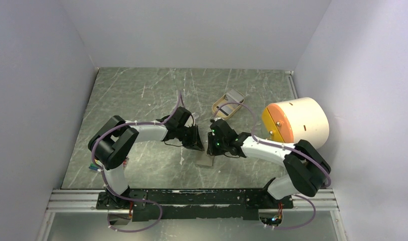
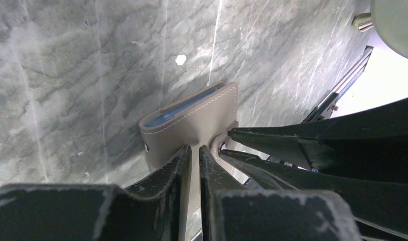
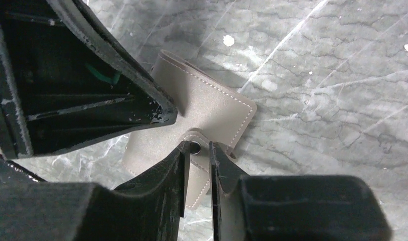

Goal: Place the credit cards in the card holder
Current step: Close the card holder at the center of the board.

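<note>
The card holder point(image 1: 205, 160), a grey-olive wallet with pale stitching, sits between my two grippers at the table's middle. In the left wrist view the card holder point(image 2: 191, 120) is folded shut, with a blue strip showing in its far open edge; I cannot tell if that is lining or a card. My left gripper point(image 2: 195, 149) is shut at its flat face. In the right wrist view my right gripper point(image 3: 196, 148) is part open at the snap strap of the card holder point(image 3: 212, 108), with the round snap at its fingertips. No loose credit cards show.
A tan oval tray point(image 1: 227, 106) with silver sticks stands behind the grippers. A big cream cylinder with an orange face point(image 1: 296, 123) lies at the right by the wall. Walls close in the left, back and right sides.
</note>
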Robot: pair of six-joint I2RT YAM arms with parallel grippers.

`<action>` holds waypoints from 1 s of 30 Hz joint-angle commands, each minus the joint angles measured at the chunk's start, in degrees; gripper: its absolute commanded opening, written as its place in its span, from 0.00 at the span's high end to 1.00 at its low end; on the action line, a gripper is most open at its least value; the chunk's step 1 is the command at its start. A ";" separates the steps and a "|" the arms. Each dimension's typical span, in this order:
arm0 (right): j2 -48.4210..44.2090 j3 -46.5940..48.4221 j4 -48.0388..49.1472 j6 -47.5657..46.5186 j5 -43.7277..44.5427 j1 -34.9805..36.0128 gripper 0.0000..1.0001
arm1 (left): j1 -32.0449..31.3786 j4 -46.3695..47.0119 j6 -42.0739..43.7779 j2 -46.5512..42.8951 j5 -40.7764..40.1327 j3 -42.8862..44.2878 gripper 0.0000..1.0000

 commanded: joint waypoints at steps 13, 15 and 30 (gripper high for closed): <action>2.43 -0.19 1.98 -1.31 -4.80 -0.14 0.78 | -0.74 0.45 0.39 1.37 -0.37 0.00 0.82; 2.70 0.36 0.37 -1.86 -4.81 -0.19 0.79 | -0.80 0.46 0.39 1.44 -0.36 0.09 0.82; 2.65 3.98 -6.69 -5.64 -4.37 -0.19 0.79 | -0.87 -0.75 0.83 1.55 0.04 0.77 0.82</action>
